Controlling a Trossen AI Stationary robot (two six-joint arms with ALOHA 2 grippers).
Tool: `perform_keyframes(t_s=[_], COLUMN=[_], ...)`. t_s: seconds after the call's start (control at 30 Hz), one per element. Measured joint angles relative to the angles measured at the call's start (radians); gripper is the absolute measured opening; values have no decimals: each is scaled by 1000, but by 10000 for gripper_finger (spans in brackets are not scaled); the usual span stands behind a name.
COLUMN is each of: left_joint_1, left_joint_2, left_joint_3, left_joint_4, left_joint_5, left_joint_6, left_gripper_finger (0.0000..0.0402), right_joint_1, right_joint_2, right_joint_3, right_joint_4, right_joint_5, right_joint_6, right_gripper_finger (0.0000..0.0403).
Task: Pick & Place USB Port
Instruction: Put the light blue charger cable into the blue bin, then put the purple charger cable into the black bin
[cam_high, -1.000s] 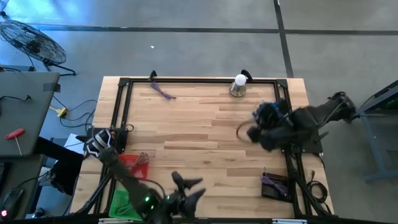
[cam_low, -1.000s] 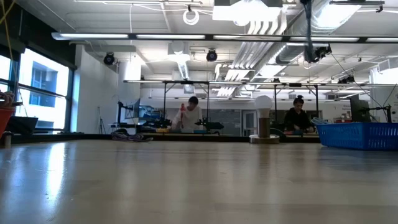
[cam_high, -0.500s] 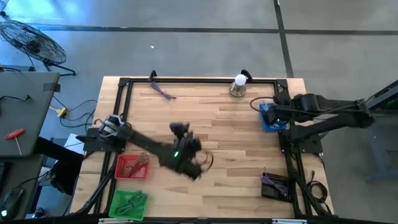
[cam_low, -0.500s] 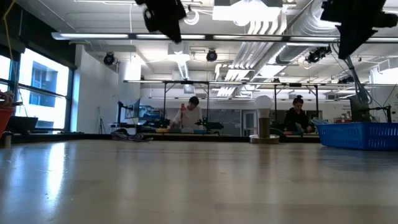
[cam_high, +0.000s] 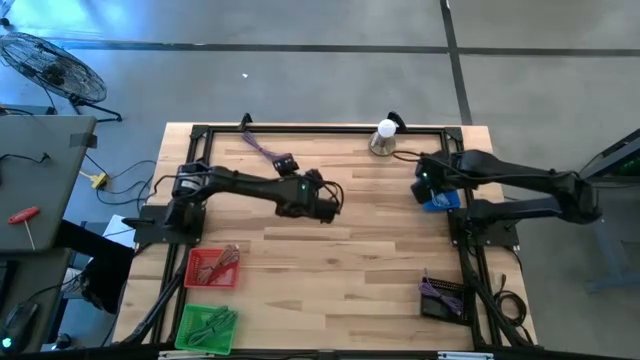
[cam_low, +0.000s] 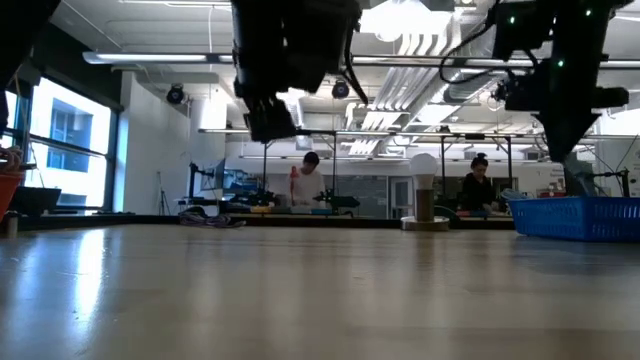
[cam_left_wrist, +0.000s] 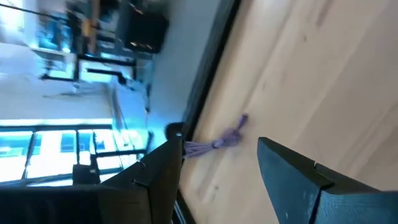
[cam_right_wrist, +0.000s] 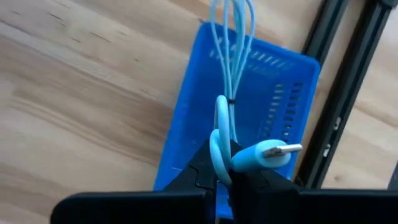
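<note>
Above a wooden table (cam_high: 330, 250) ringed by a black frame (cam_high: 300, 130), the right gripper (cam_right_wrist: 224, 163) hangs over a blue basket (cam_right_wrist: 186, 124) at the table's right edge, its 2 fingers pinched tight on a light blue USB cable (cam_right_wrist: 233, 93). The grip sits at the cable's bend, just behind the silver plug (cam_right_wrist: 283, 149), which juts sideways past the fingertips; the bundled loops trail away over the basket's floor. In the overhead view the same gripper (cam_high: 428, 185) shows directly above the basket (cam_high: 445, 200), so the placing step looks close to done. To finish it well, the arm should probably sink until the loops rest inside the basket walls before letting go, keeping the plug clear of the near rim so the cable cannot hook there and spill onto the wood. A straight lift after release would avoid dragging the loops back out. The left gripper (cam_high: 325, 200) hovers near the table's middle with its fingers half open and nothing between them; its own camera looks past them toward a purple cable (cam_left_wrist: 214, 143) lying by the far frame rail, seemingly the next item to fetch. A red tray (cam_high: 212, 268) and a green tray (cam_high: 208, 327) sit at the left front corner, and a small lamp (cam_high: 384, 138) stands at the far edge. Whether the held loops already touch the basket floor cannot be told.
</note>
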Motion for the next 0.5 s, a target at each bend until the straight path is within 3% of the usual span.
perform_keyframes(t_s=[0.23,0.5], left_joint_1=[36,34], left_joint_2=[1,1], left_joint_3=[-101,-120], left_joint_4=[173,165], left_joint_5=[37,103], left_joint_6=[158,170], left_gripper_finger=[202,202], right_joint_1=[-113,-139], right_joint_2=[0,1], right_joint_3=[-106,-147], right_joint_4=[104,162], right_joint_5=[-45,-46], right_joint_6=[-60,-108], right_gripper_finger=[14,101])
